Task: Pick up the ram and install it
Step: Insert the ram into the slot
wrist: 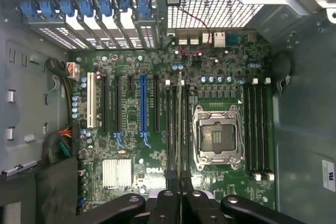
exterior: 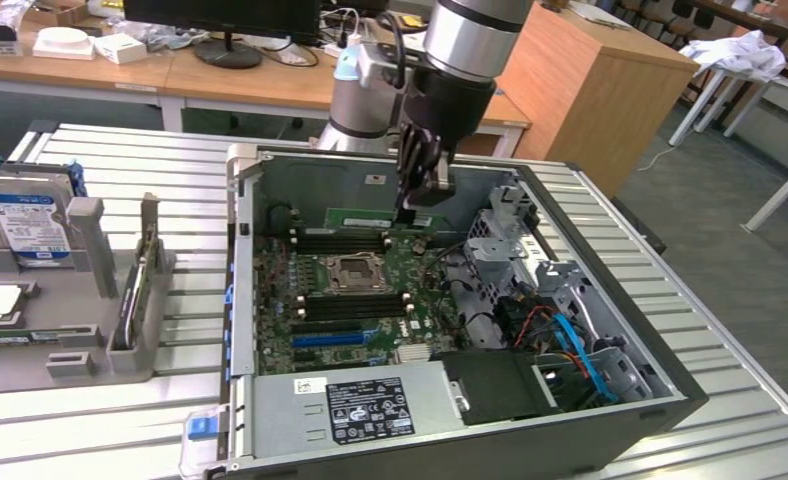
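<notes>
My pincer [exterior: 416,200] is clenched on the ram [exterior: 365,217], which hangs edge-down inside the case [exterior: 327,185], just over the black slots [wrist: 171,129] beside the CPU socket [wrist: 218,135]. If the stick sits skewed to a slot, I judge it could jam or ride up on the end latches. Room is tight: the case wall is near on 1 side and the drive cage [exterior: 514,230] on the other.

So we've got the exterior cam up high and well back, angled down over the slatted table [exterior: 87,410] into the open PC case [exterior: 608,420] mid-frame, with the arm [exterior: 468,40] dropping in from the top. Our wrist cam sits way closer, staring straight down onto the motherboard [wrist: 128,129]. Both views share that board and its CPU socket [exterior: 354,268].
</notes>
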You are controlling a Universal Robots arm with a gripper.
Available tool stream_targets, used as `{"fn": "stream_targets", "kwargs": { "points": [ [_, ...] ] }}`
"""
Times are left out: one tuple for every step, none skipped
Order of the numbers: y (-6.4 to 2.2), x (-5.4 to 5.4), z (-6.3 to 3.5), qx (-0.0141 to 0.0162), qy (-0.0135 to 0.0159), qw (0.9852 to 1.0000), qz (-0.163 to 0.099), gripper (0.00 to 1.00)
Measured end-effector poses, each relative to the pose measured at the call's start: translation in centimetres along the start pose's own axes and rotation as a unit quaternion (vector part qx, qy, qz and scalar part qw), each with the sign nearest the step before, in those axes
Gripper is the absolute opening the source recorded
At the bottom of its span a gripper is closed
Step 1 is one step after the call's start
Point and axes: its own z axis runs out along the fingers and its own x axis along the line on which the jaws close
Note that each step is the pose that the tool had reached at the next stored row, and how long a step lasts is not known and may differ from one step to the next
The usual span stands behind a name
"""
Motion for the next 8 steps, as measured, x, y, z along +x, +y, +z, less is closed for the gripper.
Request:
{"fn": "stream_targets", "kwargs": {
  "points": [
    [0.00, 0.00, 0.06, 0.0000, 0.0007, 1.0000, 0.000, 0.12],
    [0.00, 0.00, 0.07, 0.0000, 0.0010, 1.0000, 0.000, 0.12],
    [0.00, 0.00, 0.07, 0.0000, 0.0010, 1.0000, 0.000, 0.12],
    [0.00, 0.00, 0.07, 0.0000, 0.0010, 1.0000, 0.000, 0.12],
    [0.00, 0.00, 0.07, 0.0000, 0.0010, 1.0000, 0.000, 0.12],
    [0.00, 0.00, 0.07, 0.0000, 0.0010, 1.0000, 0.000, 0.12],
    [0.00, 0.00, 0.08, 0.0000, 0.0010, 1.0000, 0.000, 0.12],
    [0.00, 0.00, 0.08, 0.0000, 0.0010, 1.0000, 0.000, 0.12]
  ]
}}
